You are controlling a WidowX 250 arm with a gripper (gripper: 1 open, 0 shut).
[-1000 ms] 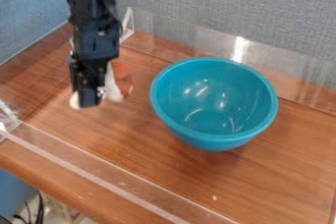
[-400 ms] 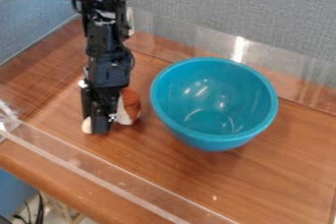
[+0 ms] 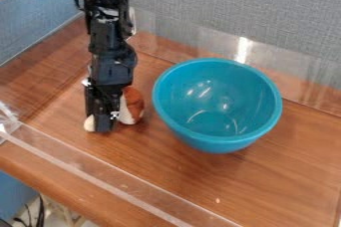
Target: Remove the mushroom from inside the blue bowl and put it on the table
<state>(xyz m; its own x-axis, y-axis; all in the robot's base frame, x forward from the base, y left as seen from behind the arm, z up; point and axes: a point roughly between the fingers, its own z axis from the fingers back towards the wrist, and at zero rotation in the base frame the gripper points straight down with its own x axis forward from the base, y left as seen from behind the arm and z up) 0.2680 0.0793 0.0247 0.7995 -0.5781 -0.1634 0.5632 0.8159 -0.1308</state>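
The mushroom (image 3: 130,105), with a reddish-brown cap and a cream stem, rests on the table (image 3: 80,171) just left of the blue bowl (image 3: 217,102). My gripper (image 3: 104,112) points straight down, its dark fingers (image 3: 92,106) at the tabletop and close around the mushroom. The fingers hide part of the mushroom, and how wide they stand does not show. The turquoise bowl sits upright with nothing inside it.
Low clear acrylic walls (image 3: 80,163) run along the table's front edge and the back. A blue-grey box (image 3: 34,12) stands at the far left, beyond the wall. Bare wood lies in front of the bowl and the gripper.
The gripper came down and a little to the right with the mushroom, which now sits on the tabletop beside the bowl. The bowl has not moved.
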